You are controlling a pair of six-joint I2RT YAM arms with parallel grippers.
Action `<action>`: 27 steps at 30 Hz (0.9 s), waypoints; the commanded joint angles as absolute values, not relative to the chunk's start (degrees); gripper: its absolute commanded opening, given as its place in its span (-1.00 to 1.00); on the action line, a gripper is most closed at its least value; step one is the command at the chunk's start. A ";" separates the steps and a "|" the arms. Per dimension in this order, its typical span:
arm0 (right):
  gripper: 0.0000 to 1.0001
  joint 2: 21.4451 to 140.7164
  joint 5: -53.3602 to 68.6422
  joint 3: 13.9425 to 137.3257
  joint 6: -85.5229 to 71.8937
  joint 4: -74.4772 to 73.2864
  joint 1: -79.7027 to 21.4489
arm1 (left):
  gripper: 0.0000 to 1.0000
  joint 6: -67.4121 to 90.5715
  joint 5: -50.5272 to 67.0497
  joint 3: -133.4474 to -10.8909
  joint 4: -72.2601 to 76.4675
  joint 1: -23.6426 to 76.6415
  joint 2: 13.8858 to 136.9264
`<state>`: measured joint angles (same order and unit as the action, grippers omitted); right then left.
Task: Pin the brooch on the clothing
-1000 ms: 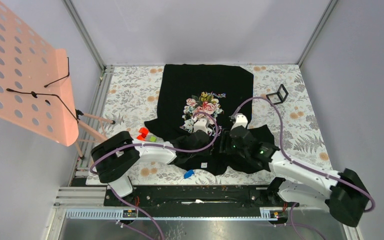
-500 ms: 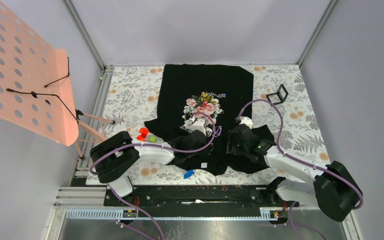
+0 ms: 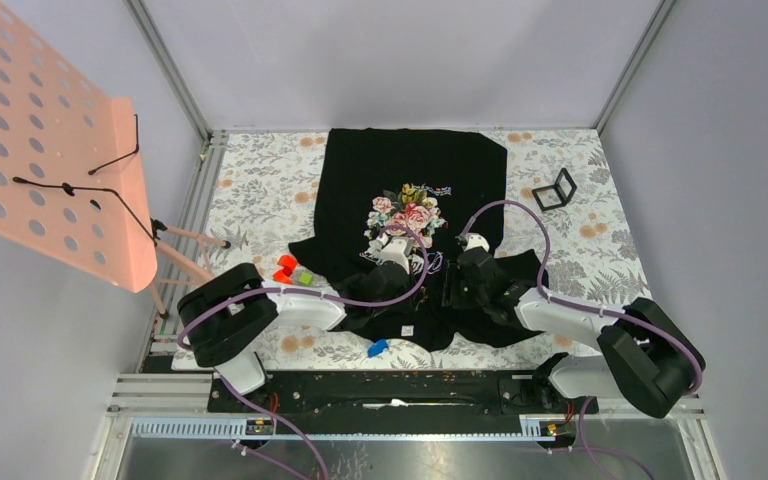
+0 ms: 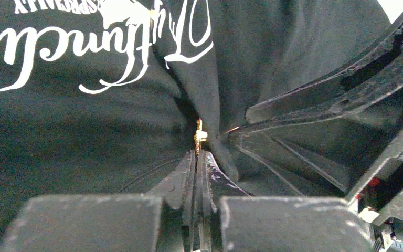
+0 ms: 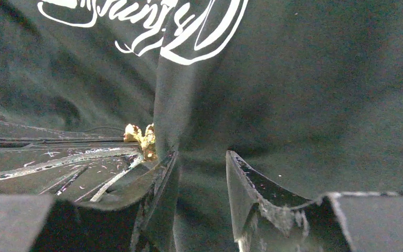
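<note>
The black T-shirt (image 3: 410,165) with pink roses and white script lies on the floral cloth. It also fills both wrist views (image 4: 57,131) (image 5: 320,79). My left gripper (image 3: 422,268) (image 4: 198,152) is shut on the tiny golden brooch (image 4: 199,137), which sticks out of its tips against a raised fold of the shirt. My right gripper (image 3: 445,272) (image 5: 199,157) faces it from the right, its jaws apart astride that fold. The brooch (image 5: 140,137) shows just left of its left finger (image 5: 162,173). The brooch is hidden in the top view.
Red (image 3: 286,265) and green (image 3: 304,277) blocks lie left of the shirt's hem. A small blue piece (image 3: 378,348) lies near the front edge. A black stand (image 3: 556,188) sits at the back right. A pink perforated board (image 3: 50,140) overhangs the left side.
My right arm has lowered its gripper and turned it slightly. The left gripper has stayed still.
</note>
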<state>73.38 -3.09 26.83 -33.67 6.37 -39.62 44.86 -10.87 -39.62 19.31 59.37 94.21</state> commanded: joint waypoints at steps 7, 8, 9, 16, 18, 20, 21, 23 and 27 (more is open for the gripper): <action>-0.17 76.80 -0.97 26.36 -33.24 13.03 -39.35 | -1.00 44.21 -9.63 -38.36 21.82 58.89 91.94; -0.17 77.00 -0.97 26.29 -33.24 13.42 -39.31 | -1.00 44.21 -9.60 -38.25 22.02 58.89 91.90; -0.17 77.29 -1.09 26.28 -33.19 13.63 -39.32 | -1.00 44.21 -9.51 -38.19 22.20 58.82 91.93; -0.27 78.70 -0.18 25.16 -32.72 17.09 -39.30 | -1.00 44.17 -8.78 -38.34 22.41 58.63 92.10; -0.31 78.67 1.21 24.85 -32.65 18.21 -39.37 | -1.00 44.21 -8.60 -38.38 22.41 58.54 92.23; -0.34 78.89 2.08 24.35 -32.46 19.26 -39.37 | -1.00 44.21 -8.36 -38.42 22.50 58.45 92.24; -0.36 78.92 2.41 24.19 -32.43 19.71 -39.36 | -1.00 44.14 -8.24 -38.41 22.58 58.37 92.28; -0.38 79.25 3.07 24.03 -32.25 20.53 -39.33 | -1.00 43.83 -7.86 -38.40 22.71 58.21 92.19; -0.43 79.37 4.71 23.22 -31.91 22.75 -39.33 | -1.00 42.59 -5.95 -38.01 23.68 57.61 92.04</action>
